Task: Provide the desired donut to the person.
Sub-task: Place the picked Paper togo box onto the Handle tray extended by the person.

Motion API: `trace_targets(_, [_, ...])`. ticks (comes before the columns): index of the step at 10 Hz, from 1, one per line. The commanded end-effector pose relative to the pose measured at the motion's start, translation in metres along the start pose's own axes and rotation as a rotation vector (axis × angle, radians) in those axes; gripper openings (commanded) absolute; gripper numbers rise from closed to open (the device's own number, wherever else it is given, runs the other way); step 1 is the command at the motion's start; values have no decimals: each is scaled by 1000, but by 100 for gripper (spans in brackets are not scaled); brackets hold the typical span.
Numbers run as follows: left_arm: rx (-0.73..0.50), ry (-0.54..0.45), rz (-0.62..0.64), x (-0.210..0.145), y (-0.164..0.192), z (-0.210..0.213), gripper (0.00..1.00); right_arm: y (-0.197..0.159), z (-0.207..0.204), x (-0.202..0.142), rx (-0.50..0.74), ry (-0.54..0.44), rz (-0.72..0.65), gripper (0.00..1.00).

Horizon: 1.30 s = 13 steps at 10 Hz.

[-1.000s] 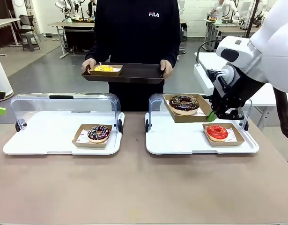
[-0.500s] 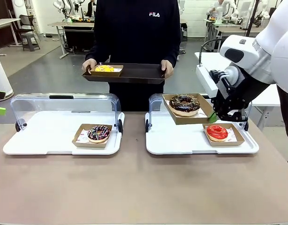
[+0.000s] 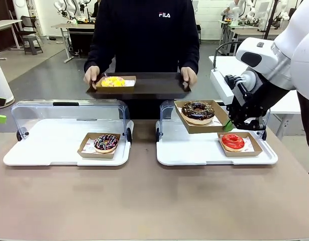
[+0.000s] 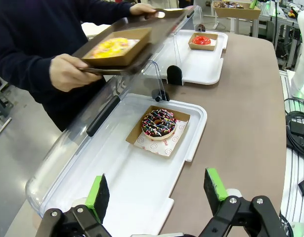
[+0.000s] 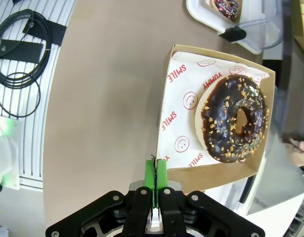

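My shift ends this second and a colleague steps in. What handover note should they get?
Right gripper: shut on the edge of the cardboard box holding the chocolate donut, raised above the right white tray.
Left gripper: open, empty, above the left white tray.
Person: holds out a dark tray with both hands, yellow donut on it.
Done: chocolate donut picked up.
Left: probably carry it to the dark tray, release.

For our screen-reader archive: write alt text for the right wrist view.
The right gripper, shut on the rim of a cardboard tray, holds it over the table; on its printed paper sits a chocolate donut with nut crumbs. A sprinkled donut on a white tray shows beyond.
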<state>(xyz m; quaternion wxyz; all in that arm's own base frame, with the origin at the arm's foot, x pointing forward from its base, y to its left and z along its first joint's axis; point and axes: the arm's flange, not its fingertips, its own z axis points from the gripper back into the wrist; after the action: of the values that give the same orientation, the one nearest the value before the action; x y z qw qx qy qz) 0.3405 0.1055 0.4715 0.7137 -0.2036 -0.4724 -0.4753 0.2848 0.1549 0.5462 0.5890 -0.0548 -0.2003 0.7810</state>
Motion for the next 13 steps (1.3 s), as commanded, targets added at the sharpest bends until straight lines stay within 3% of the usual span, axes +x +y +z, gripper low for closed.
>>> trace_targets(1, [6,-28,-17,-3,0,-2,100,4,-4,1,1,18,-1,0])
trace_targets(13, [6,-28,-17,-3,0,-2,100,4,-4,1,1,18,-1,0])
